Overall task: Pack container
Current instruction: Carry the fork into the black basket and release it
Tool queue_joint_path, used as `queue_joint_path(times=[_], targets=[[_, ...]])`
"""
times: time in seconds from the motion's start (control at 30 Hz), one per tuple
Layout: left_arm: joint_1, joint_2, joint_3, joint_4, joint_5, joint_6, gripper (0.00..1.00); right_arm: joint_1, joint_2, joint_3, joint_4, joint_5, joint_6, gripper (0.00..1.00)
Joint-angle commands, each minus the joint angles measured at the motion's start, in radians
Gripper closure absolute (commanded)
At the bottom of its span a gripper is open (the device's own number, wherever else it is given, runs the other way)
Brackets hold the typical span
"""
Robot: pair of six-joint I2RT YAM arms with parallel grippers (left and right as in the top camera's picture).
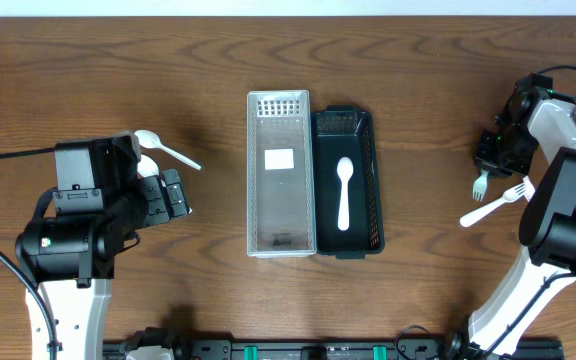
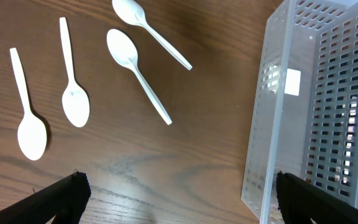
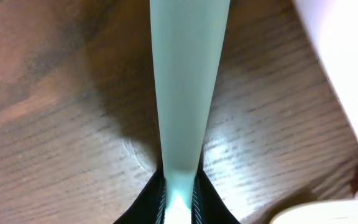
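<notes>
A clear plastic bin (image 1: pixel 279 172) and a black bin (image 1: pixel 346 182) stand side by side mid-table; a white spoon (image 1: pixel 344 192) lies in the black bin. My left gripper (image 2: pixel 176 199) is open and empty over the wood left of the clear bin (image 2: pixel 309 106). Several white spoons (image 2: pixel 135 68) lie ahead of it in the left wrist view; one shows overhead (image 1: pixel 163 148). My right gripper (image 3: pixel 180 199) is shut on the handle of a pale green fork (image 3: pixel 185 87), whose tines show overhead (image 1: pixel 481 184) at the far right. A white fork (image 1: pixel 495 205) lies beside it.
The left arm's body hides most of the spoons overhead. The right arm stands along the table's right edge. Open wood lies between the black bin and the forks.
</notes>
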Motion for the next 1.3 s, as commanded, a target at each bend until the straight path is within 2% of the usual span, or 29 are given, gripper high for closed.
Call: queue_joint_path(times=[0.0, 0.13, 0.3, 0.5, 0.8, 1.2, 1.27], targets=[[0.005, 0.000, 0.015, -0.003, -0.009, 0.002, 0.02, 0.015, -0.035, 0.023, -0.033, -0.011, 0.008, 0.99], [0.005, 0.000, 0.015, -0.003, -0.008, 0.002, 0.02, 0.071, -0.135, 0.087, -0.079, -0.011, 0.008, 0.99], [0.005, 0.000, 0.015, -0.003, -0.008, 0.002, 0.02, 0.220, -0.304, 0.147, -0.088, -0.010, 0.016, 0.99], [0.005, 0.000, 0.015, -0.003, -0.008, 0.002, 0.02, 0.454, -0.409, 0.151, -0.069, -0.010, 0.153, 0.99], [0.005, 0.000, 0.015, -0.003, -0.008, 0.002, 0.02, 0.690, -0.311, 0.127, -0.069, 0.020, 0.307, 0.99], [0.005, 0.000, 0.015, -0.003, -0.008, 0.002, 0.02, 0.780, -0.027, 0.126, -0.068, 0.023, 0.308, 0.99], [0.005, 0.000, 0.015, -0.002, -0.009, 0.002, 0.02, 0.785, -0.013, 0.126, -0.065, 0.024, 0.307, 0.96]])
